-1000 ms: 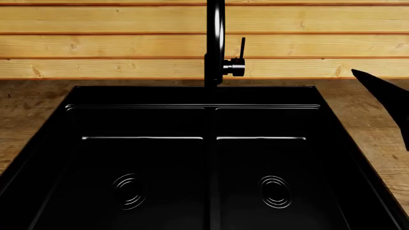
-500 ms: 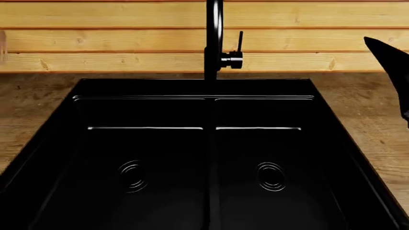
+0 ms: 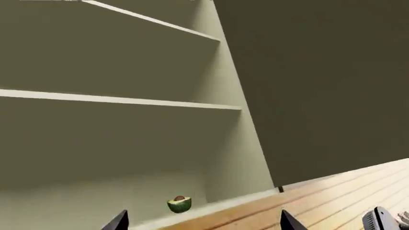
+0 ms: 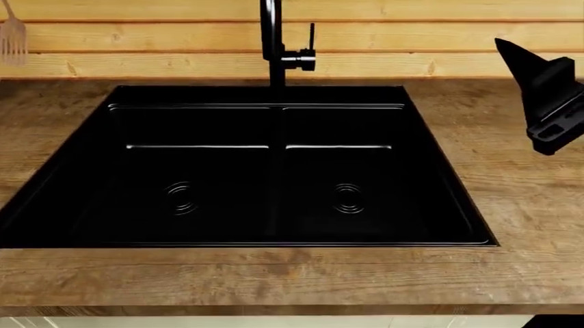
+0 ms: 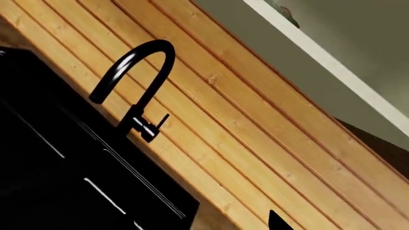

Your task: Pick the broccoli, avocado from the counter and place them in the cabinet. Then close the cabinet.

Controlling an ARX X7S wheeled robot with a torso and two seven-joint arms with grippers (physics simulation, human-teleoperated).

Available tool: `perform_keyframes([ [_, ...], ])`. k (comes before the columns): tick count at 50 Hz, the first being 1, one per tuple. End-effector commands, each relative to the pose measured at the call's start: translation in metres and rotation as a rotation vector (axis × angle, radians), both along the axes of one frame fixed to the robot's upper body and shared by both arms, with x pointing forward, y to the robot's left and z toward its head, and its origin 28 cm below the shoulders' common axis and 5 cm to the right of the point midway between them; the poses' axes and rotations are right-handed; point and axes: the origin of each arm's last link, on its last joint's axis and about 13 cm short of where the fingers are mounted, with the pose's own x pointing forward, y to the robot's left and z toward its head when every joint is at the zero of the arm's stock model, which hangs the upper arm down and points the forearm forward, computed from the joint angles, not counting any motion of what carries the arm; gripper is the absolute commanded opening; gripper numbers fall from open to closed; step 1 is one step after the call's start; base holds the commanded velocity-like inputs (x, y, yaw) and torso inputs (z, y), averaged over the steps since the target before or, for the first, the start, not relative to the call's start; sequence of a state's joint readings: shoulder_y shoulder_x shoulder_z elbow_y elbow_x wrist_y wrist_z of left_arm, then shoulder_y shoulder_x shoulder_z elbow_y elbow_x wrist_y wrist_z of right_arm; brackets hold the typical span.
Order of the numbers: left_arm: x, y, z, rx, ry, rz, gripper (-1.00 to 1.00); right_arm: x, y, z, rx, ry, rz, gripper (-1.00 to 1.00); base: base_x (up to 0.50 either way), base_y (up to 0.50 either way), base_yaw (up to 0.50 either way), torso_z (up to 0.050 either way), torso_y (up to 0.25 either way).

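Observation:
The avocado (image 3: 179,203), a half with its brown pit up, lies on the bottom shelf of the open cabinet (image 3: 128,98). My left gripper (image 3: 204,224) hangs before that shelf, open and empty, its fingertips (image 3: 118,220) wide apart and short of the avocado. Above the counter (image 4: 511,184), to the right of the sink, my right gripper (image 4: 548,96) is raised. Only one of its fingertips (image 5: 276,221) shows in the right wrist view, far off centre, with nothing held. A small dark green thing (image 5: 286,14) sits at the cabinet's shelf edge. The broccoli is out of view.
A black double-basin sink (image 4: 429,123) with a tall black faucet (image 4: 270,41) fills the counter's middle. The dark cabinet door (image 3: 319,86) stands open beside the shelves. A spatula (image 4: 13,37) hangs on the plank wall (image 4: 411,41) at the far left.
The head view has drawn back and down: the sink looks smaller, the counter's front edge and the spatula now show, and more of the right gripper is in view.

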State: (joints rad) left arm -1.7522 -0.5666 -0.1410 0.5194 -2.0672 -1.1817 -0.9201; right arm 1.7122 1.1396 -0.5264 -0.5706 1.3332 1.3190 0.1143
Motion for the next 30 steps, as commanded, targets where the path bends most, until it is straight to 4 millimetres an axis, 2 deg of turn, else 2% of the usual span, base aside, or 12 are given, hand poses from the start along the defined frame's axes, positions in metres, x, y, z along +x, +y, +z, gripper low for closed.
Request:
perform_keyframes([
  [1,0.02,0.001,-0.034,0.074,0.1,0.091,1.0,0.011,0.007,-0.005,0.017,-0.003,0.002,1.0,0.0,0.0,0.0,0.0,0.0],
  [8,0.032,0.004,-0.062,0.113,0.158,0.117,1.0,0.019,0.012,-0.009,0.041,-0.022,0.015,1.0,0.0,0.0,0.0,0.0,0.0],
  [16,0.064,0.011,-0.091,0.121,0.243,0.162,1.0,0.03,0.02,-0.016,0.051,-0.024,0.032,1.0,0.0,0.0,0.0,0.0,0.0],
  [22,0.08,0.016,-0.107,0.121,0.285,0.186,1.0,0.039,0.023,-0.023,0.065,-0.016,0.037,1.0,0.0,0.0,0.0,0.0,0.0],
  [30,0.092,0.018,-0.129,0.102,0.334,0.208,1.0,0.048,0.028,-0.036,0.113,-0.019,0.043,1.0,0.0,-0.4,0.0,0.0,0.0],
])
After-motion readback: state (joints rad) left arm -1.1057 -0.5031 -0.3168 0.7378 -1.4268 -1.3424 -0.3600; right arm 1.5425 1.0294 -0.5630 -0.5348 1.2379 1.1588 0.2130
